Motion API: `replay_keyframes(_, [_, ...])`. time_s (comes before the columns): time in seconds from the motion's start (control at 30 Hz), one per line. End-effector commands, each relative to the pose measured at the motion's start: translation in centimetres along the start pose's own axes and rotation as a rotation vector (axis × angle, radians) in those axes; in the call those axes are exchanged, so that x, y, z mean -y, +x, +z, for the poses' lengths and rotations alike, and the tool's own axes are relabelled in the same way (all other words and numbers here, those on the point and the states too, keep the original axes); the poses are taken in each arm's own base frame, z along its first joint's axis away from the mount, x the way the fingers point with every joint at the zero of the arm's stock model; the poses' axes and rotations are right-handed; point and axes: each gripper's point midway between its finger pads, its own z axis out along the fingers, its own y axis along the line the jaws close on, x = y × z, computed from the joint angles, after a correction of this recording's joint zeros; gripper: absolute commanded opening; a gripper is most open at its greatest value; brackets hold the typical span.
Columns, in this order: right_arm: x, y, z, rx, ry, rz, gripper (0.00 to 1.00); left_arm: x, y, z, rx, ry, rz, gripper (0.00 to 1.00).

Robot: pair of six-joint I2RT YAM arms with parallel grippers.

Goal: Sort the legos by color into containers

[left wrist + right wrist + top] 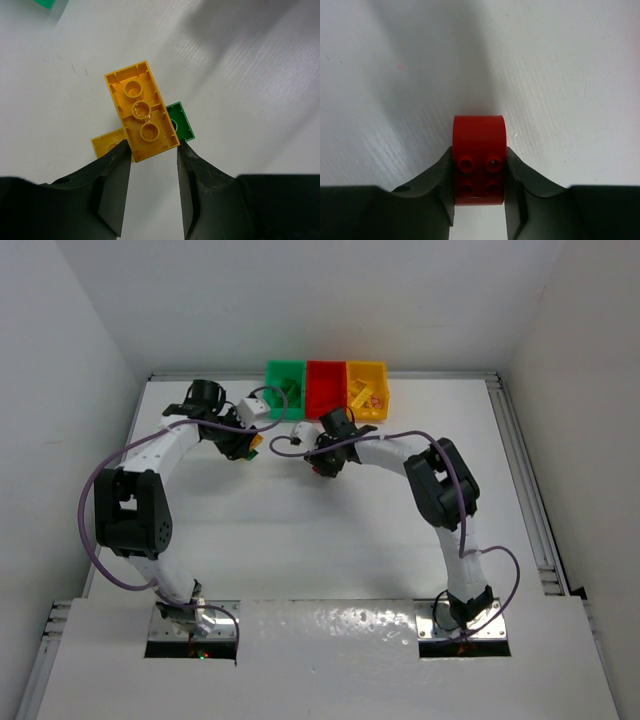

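Red lego (479, 137) sits clamped in the right claw (480, 157), just short of the red bin (325, 390). The left claw (152, 150) pinches a yellow lego (141, 107) lengthwise, yellow bin (367, 392) well off rightward.

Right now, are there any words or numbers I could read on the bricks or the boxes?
None can be read.
The yellow brick shows only plain round tubes.
The red brick has studs with no lettering that shows.
The green bin, red bin and yellow bin look too small to show any label.
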Motion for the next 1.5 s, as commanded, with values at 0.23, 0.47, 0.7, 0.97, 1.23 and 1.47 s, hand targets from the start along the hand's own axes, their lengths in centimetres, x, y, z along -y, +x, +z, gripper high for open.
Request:
replay_keyframes(0.23, [6.9,-12.1,-6.5,0.406,0.233,0.238,0.0,-1.1,-1.9,-1.8,0.053,-0.049,-0.039,0.01])
replay_keyframes(0.47, [18.8,-17.0,-8.9,0.682,0.588,0.636,0.0,-0.6,-2.3,-1.5,0.075,-0.019,-0.067,0.01])
replay_keyframes(0.7, [22.8,-16.9,-7.0,0.793,0.746,0.682,0.0,-0.6,-2.6,-1.2,0.082,-0.004,-0.084,0.01])
replay_keyframes(0.97, [24.8,-16.1,-4.3,0.813,0.758,0.734,0.06,-0.8,-2.6,-0.8,0.078,0.006,-0.103,0.01])
replay_keyframes(1.23, [23.7,-17.4,-5.1,0.847,0.679,0.671,0.52,-0.9,-2.8,-0.9,0.073,0.007,-0.094,0.01])
replay_keyframes(1.47, [24.5,-16.9,-9.2,0.846,0.765,0.665,0.65,-0.7,-3.3,-1.2,0.092,0.009,-0.094,0.01])
